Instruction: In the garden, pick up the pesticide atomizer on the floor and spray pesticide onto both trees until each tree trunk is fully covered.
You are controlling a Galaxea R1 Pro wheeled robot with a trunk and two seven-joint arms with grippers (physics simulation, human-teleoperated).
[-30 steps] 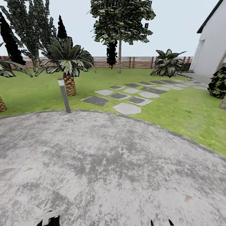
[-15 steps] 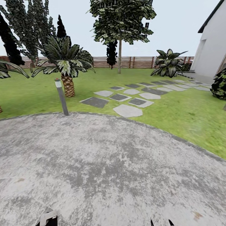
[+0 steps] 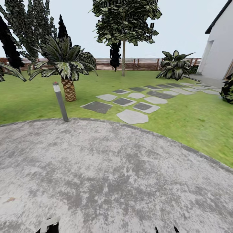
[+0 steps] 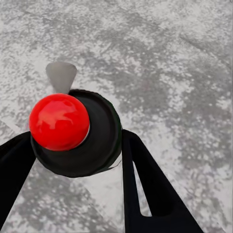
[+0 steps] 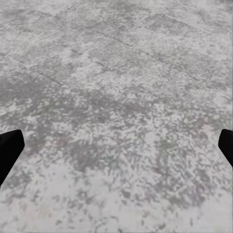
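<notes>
Grey mottled paving (image 3: pixel 123 181) fronts the garden lawn (image 3: pixel 181 116); at 7 o'clock the left gripper (image 4: pixel 73 160) pinches the red-capped pesticide atomizer (image 4: pixel 73 128), while the right gripper (image 5: pixel 116 145) hangs spread wide.

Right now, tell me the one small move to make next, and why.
Probably roll forward across the paving toward the lawn. The left hand is already shut on the atomizer, so nothing is left to pick up. The pale-trunked tree stands far off by the fence, past the stepping stones, likely too far to spray from here.
</notes>
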